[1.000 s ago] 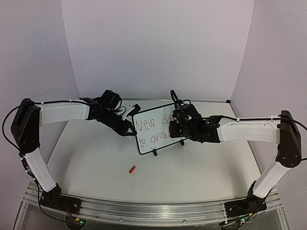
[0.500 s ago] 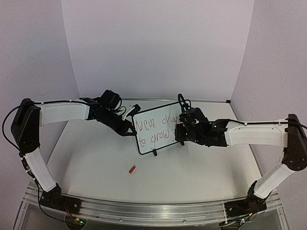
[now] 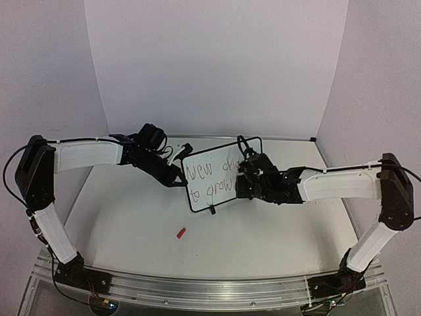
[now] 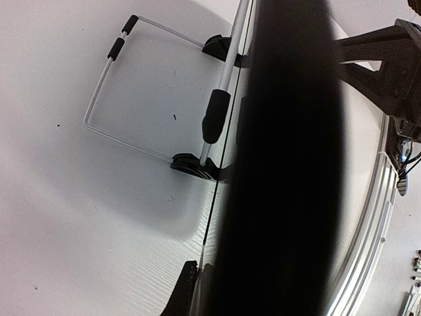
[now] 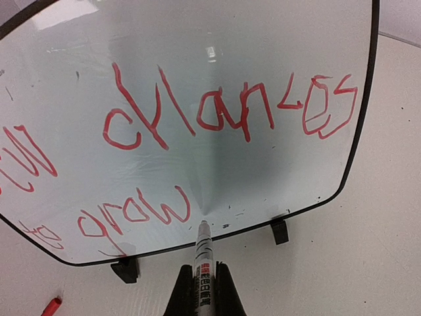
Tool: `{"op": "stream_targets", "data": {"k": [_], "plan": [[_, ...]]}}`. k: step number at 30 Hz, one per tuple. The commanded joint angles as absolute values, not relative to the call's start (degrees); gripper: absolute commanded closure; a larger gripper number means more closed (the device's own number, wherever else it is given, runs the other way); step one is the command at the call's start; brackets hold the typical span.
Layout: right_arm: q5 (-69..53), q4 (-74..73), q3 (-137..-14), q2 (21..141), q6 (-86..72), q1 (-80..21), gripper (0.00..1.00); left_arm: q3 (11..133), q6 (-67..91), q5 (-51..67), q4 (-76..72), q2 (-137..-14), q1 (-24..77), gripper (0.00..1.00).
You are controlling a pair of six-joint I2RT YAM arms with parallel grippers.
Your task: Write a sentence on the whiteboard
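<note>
Your left hand (image 3: 177, 179) is clamped on the left edge of the whiteboard (image 3: 210, 157), which stands tilted on the counter (image 3: 131, 224) between the arms. Your right hand (image 3: 238, 187) grips a marker (image 5: 202, 253), its tip touching the board just after "grow" in the red sentence (image 5: 197, 118). A red cap (image 3: 181, 232) lies in front of the board.

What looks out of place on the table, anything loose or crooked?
One small red piece, probably the cap of the marker, lies loose on the table in front of the whiteboard. The board stands skewed to the table's front edge. Nothing looks spilled or damaged.
</note>
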State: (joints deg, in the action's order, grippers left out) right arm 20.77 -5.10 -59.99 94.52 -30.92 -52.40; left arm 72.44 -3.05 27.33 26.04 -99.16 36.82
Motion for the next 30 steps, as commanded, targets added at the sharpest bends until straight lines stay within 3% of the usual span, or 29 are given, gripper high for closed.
{"op": "stream_targets", "data": {"k": [1,30], "plan": [[22.6,-3.1,-61.5,95.8,-30.6,-52.2,1.0,75.0,-4.0,26.6,27.8,-98.7,37.2,1.0],[20.3,-3.3,-61.5,94.5,-30.3,-52.2,1.0,75.0,-4.0,26.1,27.9,-98.5,37.1,1.0]]}}
